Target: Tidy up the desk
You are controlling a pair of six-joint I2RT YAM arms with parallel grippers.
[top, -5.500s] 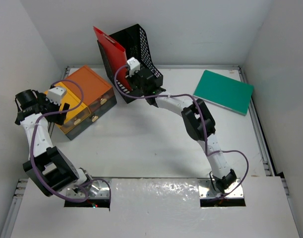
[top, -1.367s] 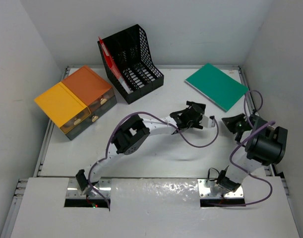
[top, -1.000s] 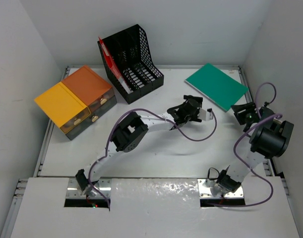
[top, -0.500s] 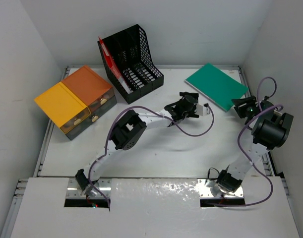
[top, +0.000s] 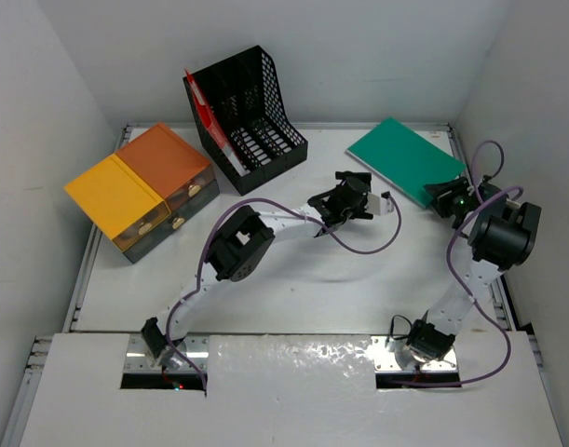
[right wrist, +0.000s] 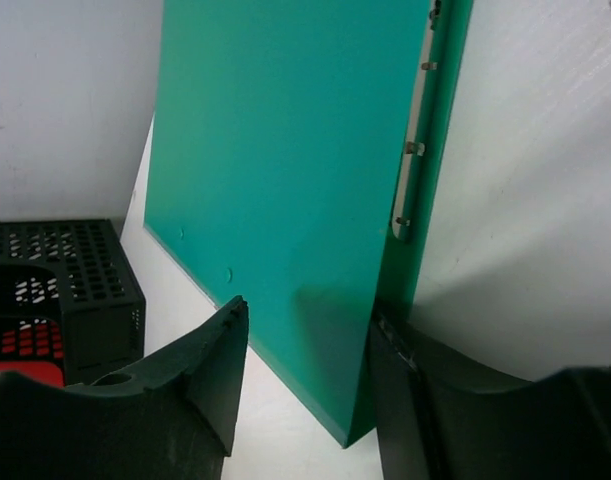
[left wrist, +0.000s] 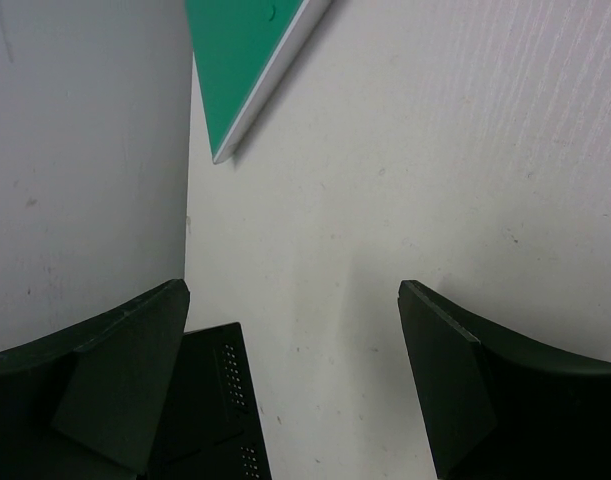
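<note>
Top edge clips the green folder (right wrist: 285, 170) on your right wrist view (lower spine tucked behind your right gripper (right wrist: 310, 310))

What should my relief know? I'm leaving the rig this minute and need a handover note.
The left gripper is open and empty, over the bare middle of the desk.
The right gripper is open, with its fingers on either side of the green folder's near corner, unclamped.
Done: the red folder is in the black mesh rack; the orange-yellow box is at the left edge.
Left: grip the green folder, probably to file it in the rack.
</note>
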